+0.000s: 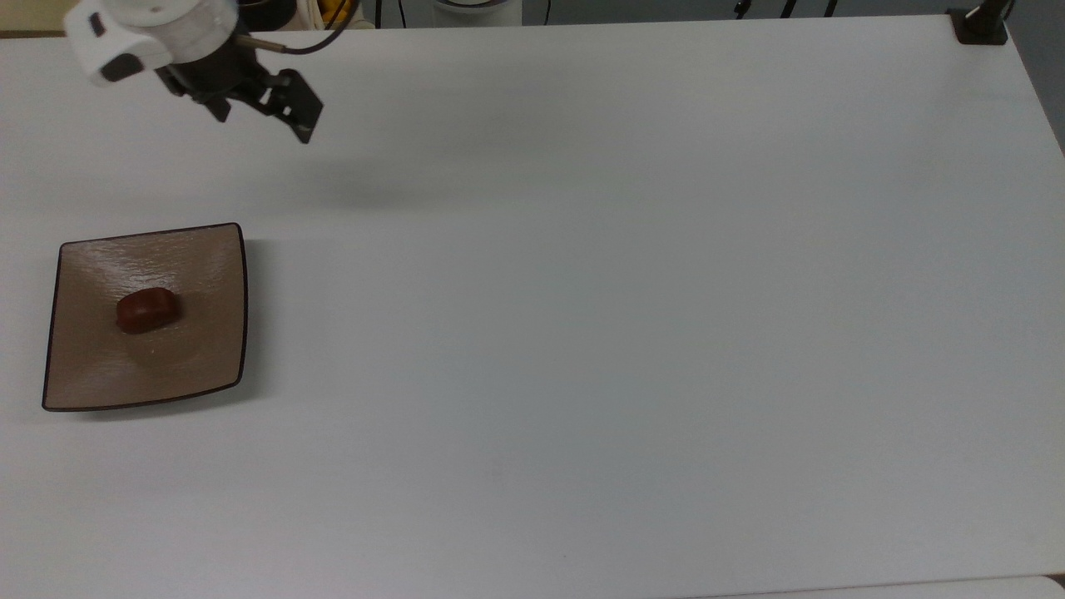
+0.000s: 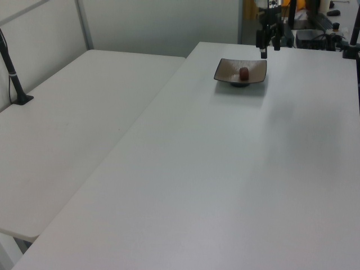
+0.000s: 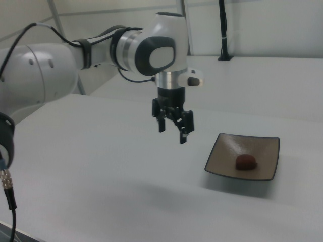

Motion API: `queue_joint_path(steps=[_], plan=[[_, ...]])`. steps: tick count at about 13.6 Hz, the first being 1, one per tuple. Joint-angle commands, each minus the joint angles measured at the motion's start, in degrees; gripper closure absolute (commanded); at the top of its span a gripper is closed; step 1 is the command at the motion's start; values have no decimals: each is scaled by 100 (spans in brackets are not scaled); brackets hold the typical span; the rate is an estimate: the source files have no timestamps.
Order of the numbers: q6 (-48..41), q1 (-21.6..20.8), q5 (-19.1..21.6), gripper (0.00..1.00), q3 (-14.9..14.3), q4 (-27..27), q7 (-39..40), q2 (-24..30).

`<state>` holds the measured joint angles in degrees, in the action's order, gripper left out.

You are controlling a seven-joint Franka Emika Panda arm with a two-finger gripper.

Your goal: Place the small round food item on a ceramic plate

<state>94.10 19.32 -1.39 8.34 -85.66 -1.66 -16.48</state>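
The small round food item (image 1: 146, 310), a glossy dark reddish-brown lump, lies near the middle of the square tan ceramic plate (image 1: 200, 349) at the top view's left. My gripper (image 1: 265, 126) hangs open and empty above the bare table, well away from the plate toward the top view's upper edge. In the right view the gripper (image 3: 172, 134) points down, raised to the left of the plate (image 3: 227, 151) and the food item (image 3: 246, 162). In the left view the gripper (image 2: 269, 50) hovers just behind the plate (image 2: 225, 70), where the food item (image 2: 244, 73) rests.
The white table (image 1: 582, 333) stretches wide to the top view's right. A black clamp post (image 1: 980, 25) stands at its far right corner. A second white table (image 2: 73, 124) with a black pole (image 2: 14, 73) adjoins in the left view.
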Motion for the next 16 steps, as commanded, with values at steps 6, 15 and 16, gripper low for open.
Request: queue_joint_path(steps=[6, 15, 16], plan=[[1567, -1798, -28, 0, -1080, -2587, 8, 1876], [1524, -2336, 43, 0, -1107, -2394, 15, 1850], [1523, -2336, 43, 0, -1107, -2402, 25, 1850]])
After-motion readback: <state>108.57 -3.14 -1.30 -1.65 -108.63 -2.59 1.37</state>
